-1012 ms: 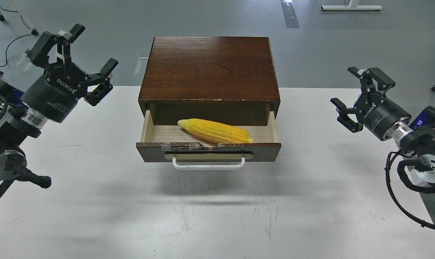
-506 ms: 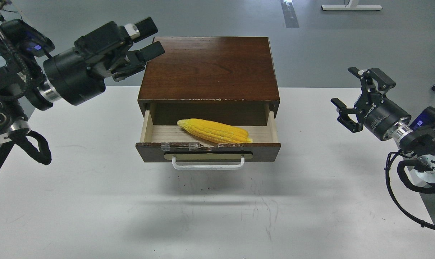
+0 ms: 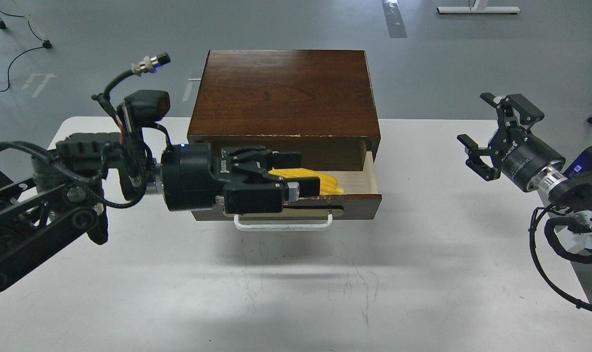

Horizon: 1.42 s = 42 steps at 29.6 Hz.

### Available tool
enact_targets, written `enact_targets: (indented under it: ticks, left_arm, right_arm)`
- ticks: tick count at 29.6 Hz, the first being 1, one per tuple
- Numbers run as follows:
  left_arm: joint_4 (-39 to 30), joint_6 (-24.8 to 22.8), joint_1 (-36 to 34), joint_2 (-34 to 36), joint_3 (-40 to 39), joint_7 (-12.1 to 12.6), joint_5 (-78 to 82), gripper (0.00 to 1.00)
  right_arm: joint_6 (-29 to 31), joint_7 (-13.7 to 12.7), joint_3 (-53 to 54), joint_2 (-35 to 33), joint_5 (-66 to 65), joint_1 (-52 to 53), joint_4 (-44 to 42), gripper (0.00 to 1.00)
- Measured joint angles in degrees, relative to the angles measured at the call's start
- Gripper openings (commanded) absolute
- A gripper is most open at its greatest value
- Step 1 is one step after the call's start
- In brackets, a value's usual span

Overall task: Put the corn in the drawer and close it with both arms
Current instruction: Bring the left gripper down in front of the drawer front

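Two black grippers are seen over a white bench (image 3: 296, 293). The left gripper (image 3: 303, 176) lies sideways across the front left of the open drawer (image 3: 359, 200), its fingers (image 3: 306, 187) pointing right and set apart, one above the corn (image 3: 325, 180) and one level with the drawer's front edge. Contact with the corn cannot be confirmed; nothing is seen clamped. The right gripper (image 3: 489, 132) hangs well apart to the right, fingers spread, holding nothing. White lettering is present on its barrel but is too small to be read. The corn, bright yellow and ribbed, lies inside the drawer on pale wood, largely hidden by the left gripper. The drawer front is dark brown with a chipped top edge and a white bar handle (image 3: 284, 226). The box (image 3: 284, 93) is glossy dark wood, rectangular, with a grained top.
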Motion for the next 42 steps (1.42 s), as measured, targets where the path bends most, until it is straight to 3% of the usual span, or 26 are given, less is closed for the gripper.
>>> enact_targets:
  ticks: [4,5,11,28,42]
  left_arm:
    - [0.0,0.0,0.0,-0.1,2.9,0.0,1.4,0.69]
    - [0.0,0.0,0.1,-0.2,3.9,0.0,1.8,0.51]
    - [0.0,0.0,2.1,-0.3,6.7,0.0,3.7,0.01]
    - [4.5,0.0,12.4,-0.4,6.2,0.0,2.8,0.00]
    - [10.3,0.0,13.6,-0.4,5.8,0.0,-6.5,0.00]
  right_arm:
    - [0.0,0.0,0.0,0.0,0.0,-0.2,-0.1,0.97]
    - [0.0,0.0,0.0,0.0,0.0,-0.3,-0.2,0.97]
    - [0.0,0.0,-0.1,0.0,-0.1,-0.5,-0.2,0.97]
    - [0.1,0.0,-0.1,0.0,-0.1,-1.9,-0.1,0.97]
    - [0.1,0.0,-0.1,0.0,-0.1,-2.3,0.0,0.97]
